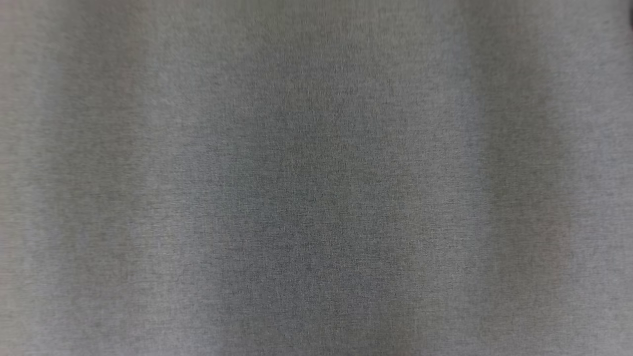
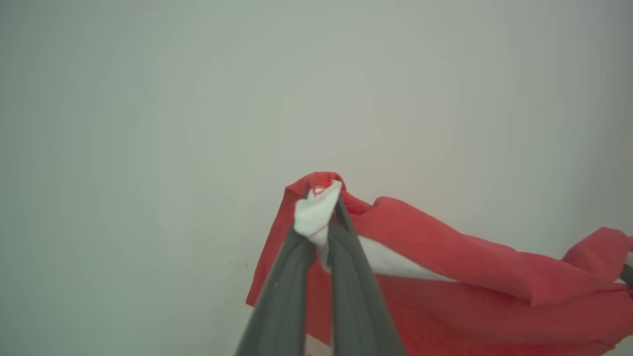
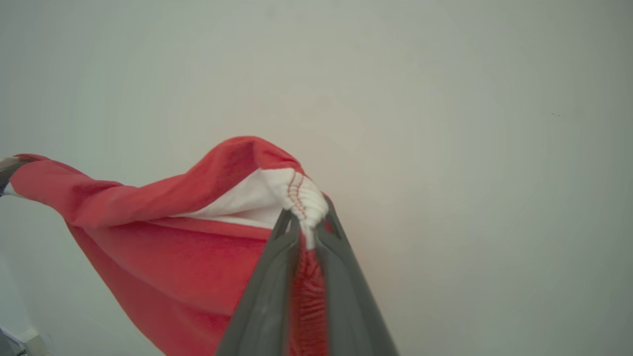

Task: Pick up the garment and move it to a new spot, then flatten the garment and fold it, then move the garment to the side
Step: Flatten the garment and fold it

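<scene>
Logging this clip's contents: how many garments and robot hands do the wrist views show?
Garments: 1, the red garment, white inside
Hands: 2, left hand and right hand, each pinching it
Total: 3

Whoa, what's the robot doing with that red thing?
The robot is holding a red garment with a white inside by two spots along its edge. Its left gripper is pinched shut on one bunch of cloth and its right gripper on another. The cloth stretches and sags between them. It is not flattened or folded yet.
</scene>
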Available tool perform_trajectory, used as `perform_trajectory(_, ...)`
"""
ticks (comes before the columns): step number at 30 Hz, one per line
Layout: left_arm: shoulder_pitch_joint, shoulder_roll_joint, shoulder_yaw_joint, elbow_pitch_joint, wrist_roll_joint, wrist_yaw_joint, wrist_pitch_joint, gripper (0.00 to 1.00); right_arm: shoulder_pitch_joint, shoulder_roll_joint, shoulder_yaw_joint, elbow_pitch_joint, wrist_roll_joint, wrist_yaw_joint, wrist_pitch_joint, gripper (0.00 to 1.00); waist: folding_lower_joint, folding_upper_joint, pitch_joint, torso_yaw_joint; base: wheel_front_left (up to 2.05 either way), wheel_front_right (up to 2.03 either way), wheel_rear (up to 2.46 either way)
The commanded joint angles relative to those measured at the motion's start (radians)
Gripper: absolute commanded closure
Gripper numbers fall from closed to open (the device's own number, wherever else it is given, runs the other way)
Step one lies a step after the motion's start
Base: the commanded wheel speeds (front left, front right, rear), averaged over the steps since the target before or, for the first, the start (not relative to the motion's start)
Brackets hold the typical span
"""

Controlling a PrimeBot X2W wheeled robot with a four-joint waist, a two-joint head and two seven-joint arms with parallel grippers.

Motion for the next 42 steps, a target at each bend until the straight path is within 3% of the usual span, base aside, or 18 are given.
perform_trajectory(1,-0.025,-0.006,0.003,0.028,-0.002,-0.004,-0.013,1.00,-0.029,-0.001,0.015,0.029,-0.013,-0.002,-0.015,1.00,-0.0004,-0.0002,0.084,-0.012,0.00,0.00,0.00)
perform_trajectory(9,0.003,-0.035,0.003,0.148,-0.029,-0.038,-0.091,1.00,-0.063,-0.002,0.100,0.142,0.007,-0.002,-0.085,1.00,-0.0004,-0.0002,0.110,-0.015,0.00,0.00,0.00)
perform_trajectory(21,0.366,-0.045,-0.061,0.099,-0.061,-0.059,-0.227,1.00,0.272,-0.062,0.277,0.084,0.132,-0.002,-0.235,1.00,-0.0004,-0.0002,-0.018,-0.031,0.00,0.00,0.00)
perform_trajectory(26,0.626,-0.035,-0.021,-0.021,-0.101,-0.054,-0.244,1.00,0.504,-0.099,0.316,0.012,0.184,-0.002,-0.270,1.00,-0.0004,-0.0002,-0.119,-0.040,0.00,0.00,0.00)
perform_trajectory(31,0.937,-0.052,0.068,-0.216,-0.093,-0.010,-0.246,1.00,0.730,-0.131,0.310,-0.080,0.210,-0.002,-0.287,1.00,-0.0004,-0.0002,-0.198,-0.043,0.00,0.00,0.00)
perform_trajectory(42,1.488,-0.093,0.116,-0.492,-0.049,0.059,-0.246,1.00,1.238,-0.134,0.167,-0.261,0.194,-0.003,-0.293,1.00,-0.0004,-0.0002,-0.357,-0.013,0.00,0.00,0.00)
